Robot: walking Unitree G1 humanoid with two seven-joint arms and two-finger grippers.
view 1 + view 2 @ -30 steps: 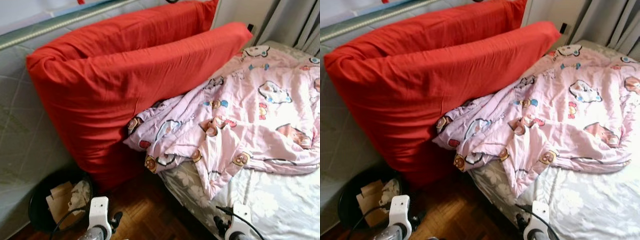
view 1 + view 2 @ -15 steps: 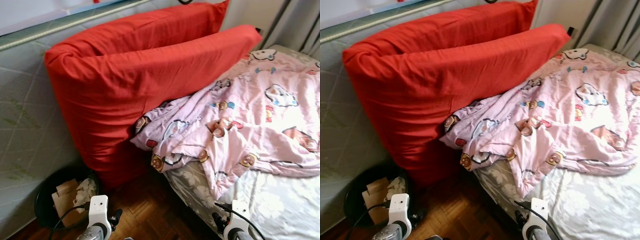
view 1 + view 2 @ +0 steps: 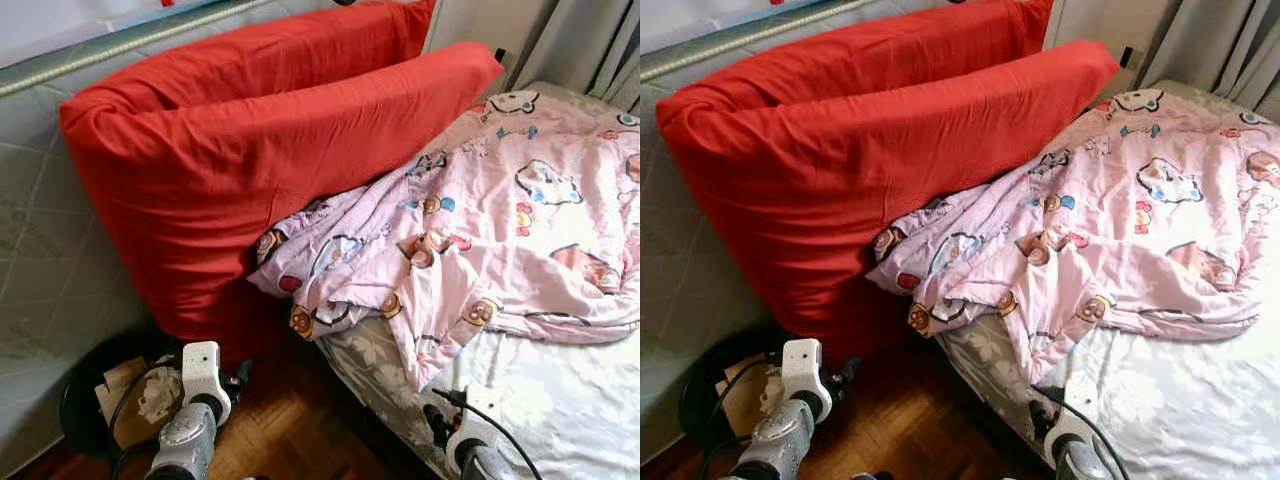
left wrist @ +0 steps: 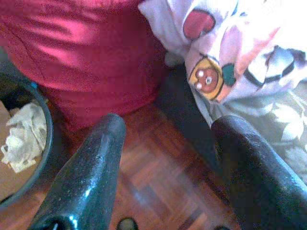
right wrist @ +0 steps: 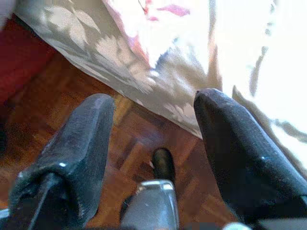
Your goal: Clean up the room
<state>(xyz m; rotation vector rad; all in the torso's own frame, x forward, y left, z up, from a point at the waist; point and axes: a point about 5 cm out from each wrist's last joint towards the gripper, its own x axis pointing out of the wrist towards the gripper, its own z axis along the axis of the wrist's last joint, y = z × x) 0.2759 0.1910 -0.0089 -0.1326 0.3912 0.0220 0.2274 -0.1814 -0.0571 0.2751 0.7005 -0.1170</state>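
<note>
One big red folded cushion leans against a grey quilted mattress [image 3: 50,260] standing on edge at the left. A crumpled pink cartoon-print blanket [image 3: 500,230] spills from the bed [image 3: 560,400] against the cushion. My left gripper [image 4: 171,122] hangs open and empty over the wooden floor, between a black bin [image 4: 29,153] and the blanket's corner [image 4: 211,76]. My right gripper [image 5: 156,98] is open and empty too, low beside the bed's edge [image 5: 120,62]. My left arm [image 3: 195,410] sits at the lower left and my right arm [image 3: 465,450] at the lower right.
The black bin [image 3: 85,400] on the floor at the lower left holds cardboard and crumpled tissue [image 3: 160,390]. Parquet floor [image 3: 290,430] runs between the bin and the bed. Grey curtains [image 3: 590,40] hang at the back right.
The view swung left, then back right. My left arm has risen and reached forward, toward the bin and the cushion's base. The right arm stays low.
</note>
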